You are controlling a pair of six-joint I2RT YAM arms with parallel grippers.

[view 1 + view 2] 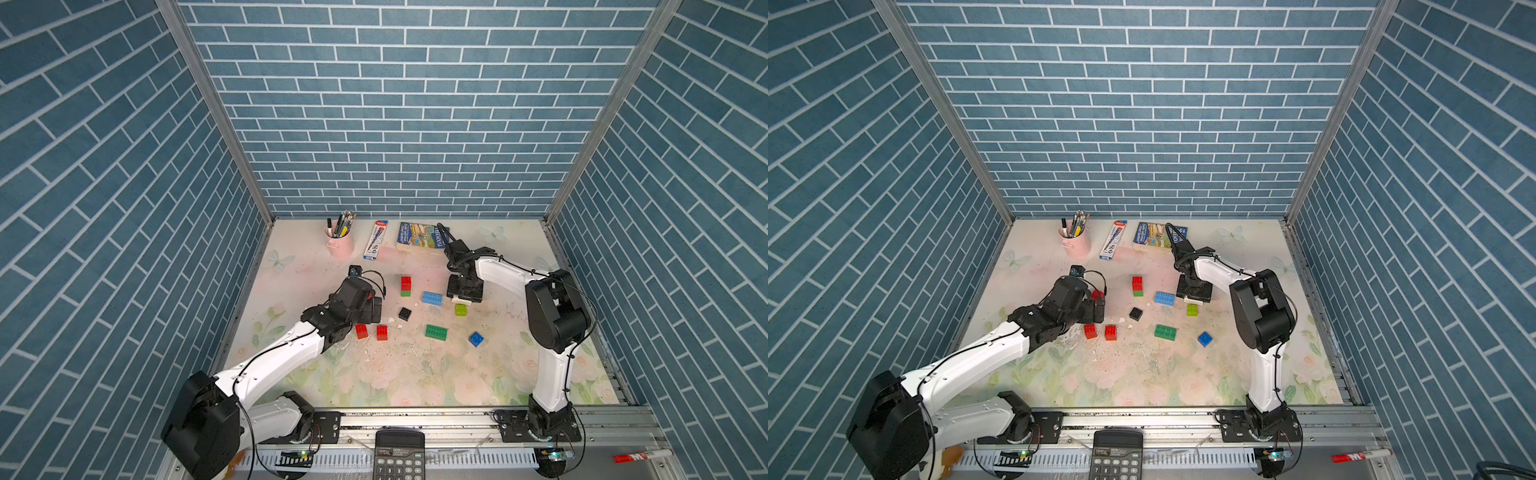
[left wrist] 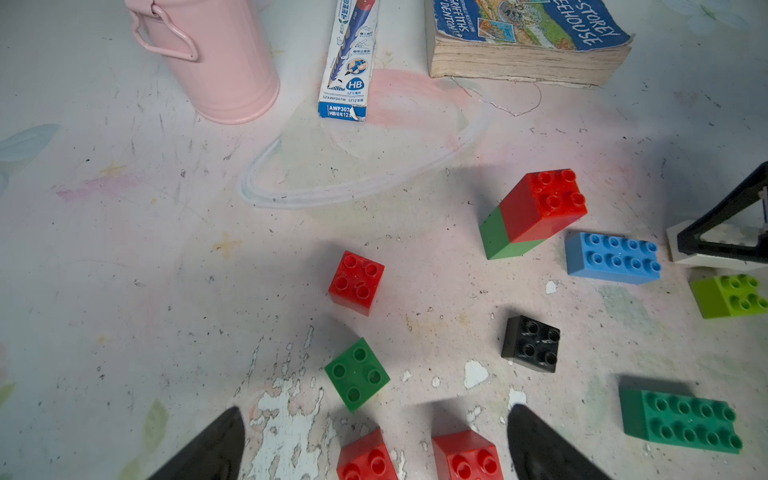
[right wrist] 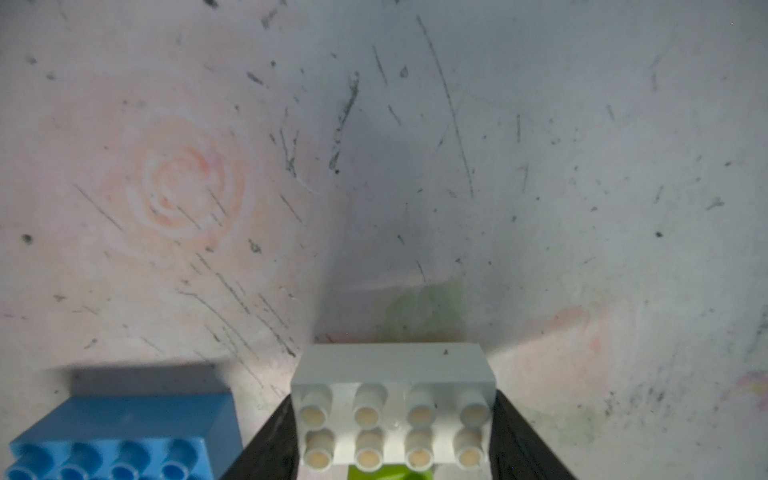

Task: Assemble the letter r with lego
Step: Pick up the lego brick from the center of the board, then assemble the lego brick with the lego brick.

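Firmly, the right jaws are closed on a long white brick (image 3: 390,374): their black fingers (image 3: 270,449) are pressed against its two short ends, and its studs are turned up. Whether it is lifted off the worktop (image 1: 374,374) cannot be told. A lime brick (image 1: 460,309) is seen just beside it, and a long blue brick (image 1: 432,297) lies near it on the side toward the left arm.

The left jaws are held wide apart and empty, well above the worktop. A red brick (image 2: 365,457) and a second red brick (image 2: 465,455) are framed between the fingertips (image 2: 208,449) in the left wrist view. Just beyond these, a small green brick (image 2: 356,374), a lone red brick (image 2: 356,282) and a black brick (image 2: 530,343) are scattered apart from one another. A long green brick (image 2: 681,419) lies flat near the black one. An upright stack (image 2: 536,208), red over green, is placed next to the long blue brick. A dark blue brick (image 1: 476,338) is set well apart, nearer the right arm's base.

Along the far edge a pink cup (image 2: 216,62), a pencil box (image 2: 349,62) and a book (image 2: 528,41) are lined up.
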